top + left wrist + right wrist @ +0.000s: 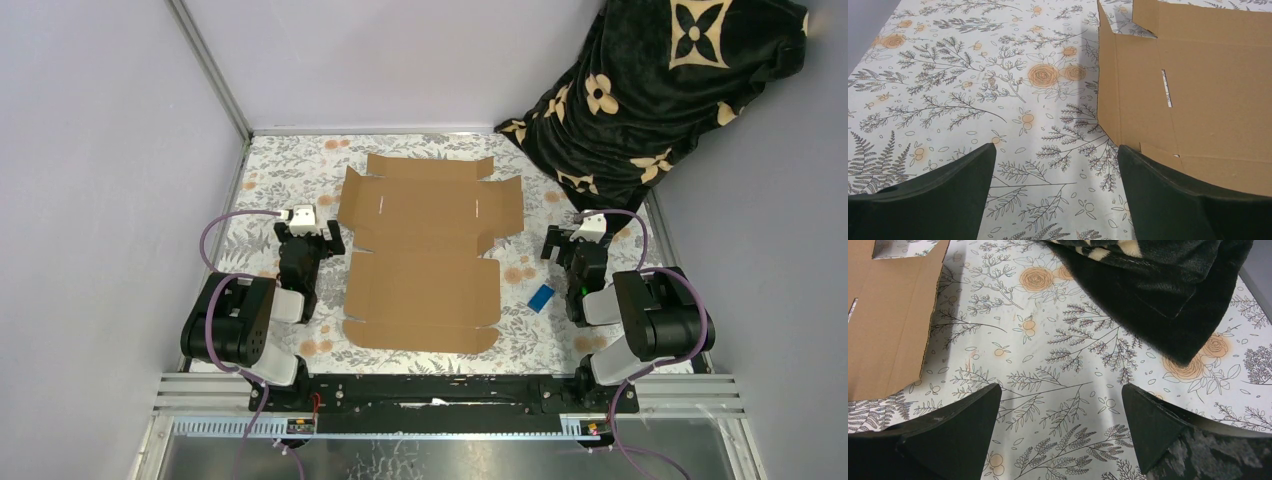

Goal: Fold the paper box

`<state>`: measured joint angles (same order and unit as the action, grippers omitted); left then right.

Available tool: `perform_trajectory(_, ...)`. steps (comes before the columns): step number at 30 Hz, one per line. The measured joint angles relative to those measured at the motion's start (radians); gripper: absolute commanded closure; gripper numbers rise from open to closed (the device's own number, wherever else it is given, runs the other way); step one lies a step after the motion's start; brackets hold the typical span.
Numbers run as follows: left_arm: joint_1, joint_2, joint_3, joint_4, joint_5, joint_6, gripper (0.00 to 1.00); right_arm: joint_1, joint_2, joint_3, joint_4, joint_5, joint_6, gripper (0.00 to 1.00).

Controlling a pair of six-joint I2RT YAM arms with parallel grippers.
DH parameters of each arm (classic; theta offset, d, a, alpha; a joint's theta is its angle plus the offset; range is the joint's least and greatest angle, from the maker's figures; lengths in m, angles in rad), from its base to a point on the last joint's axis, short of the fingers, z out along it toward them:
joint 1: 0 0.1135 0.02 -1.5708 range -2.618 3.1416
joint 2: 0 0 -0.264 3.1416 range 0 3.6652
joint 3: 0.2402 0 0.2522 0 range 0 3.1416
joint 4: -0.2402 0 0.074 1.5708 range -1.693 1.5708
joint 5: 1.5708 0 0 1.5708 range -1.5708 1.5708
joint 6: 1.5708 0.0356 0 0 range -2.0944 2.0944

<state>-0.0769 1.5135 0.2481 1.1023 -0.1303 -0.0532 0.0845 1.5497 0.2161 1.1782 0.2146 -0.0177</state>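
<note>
The paper box (pixel 425 250) is a flat brown cardboard die-cut sheet with flaps and slits, lying unfolded in the middle of the floral table. My left gripper (pixel 308 238) is open and empty just left of the sheet's left flap; in the left wrist view the sheet (pixel 1198 95) lies ahead and to the right of the gripper (pixel 1055 150). My right gripper (pixel 572 240) is open and empty to the right of the sheet. In the right wrist view the sheet's right flap (pixel 888 320) shows at the left, apart from the gripper (pixel 1060 390).
A dark blanket with cream flower marks (pixel 650 90) is heaped at the back right corner, and its edge (pixel 1158 295) lies just ahead of my right gripper. A small blue object (pixel 541 297) lies on the table near the sheet's right side. Grey walls enclose the table.
</note>
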Motion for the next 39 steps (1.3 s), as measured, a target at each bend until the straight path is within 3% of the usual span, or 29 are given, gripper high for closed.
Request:
perform_trajectory(14,0.000,-0.010,0.003,-0.021,0.016,0.003,0.01,0.000,0.000,0.000,0.001,0.000,0.000,0.00)
perform_trajectory(19,-0.066,-0.144,0.084,-0.231,0.001,0.032,0.01,0.000,-0.008,0.000,-0.006,0.005,0.000,0.00)
perform_trajectory(21,-0.116,-0.207,0.140,-0.308,-0.008,0.032,0.01,0.000,-0.071,0.018,-0.111,0.008,0.006,0.00)
perform_trajectory(25,-0.214,-0.300,0.298,-0.458,-0.048,-0.016,0.01,0.000,-0.226,0.214,-0.459,0.003,0.070,0.00)
perform_trajectory(28,-0.290,-0.285,0.535,-0.628,-0.106,-0.050,0.01,0.000,-0.281,0.435,-0.661,-0.023,0.145,0.00)
perform_trajectory(31,-0.341,-0.202,0.872,-0.812,-0.124,-0.075,0.01,0.001,-0.289,0.698,-0.848,-0.134,0.200,0.01)
perform_trajectory(35,-0.360,-0.130,1.233,-1.020,-0.092,-0.131,0.02,0.003,-0.259,0.970,-0.964,-0.285,0.259,0.00)
perform_trajectory(37,-0.352,-0.136,1.302,-1.069,-0.078,-0.177,0.01,0.002,-0.254,1.021,-0.986,-0.328,0.305,0.00)
perform_trajectory(39,-0.324,-0.183,1.265,-1.076,-0.039,-0.248,0.01,0.001,-0.240,1.036,-1.028,-0.378,0.335,0.00)
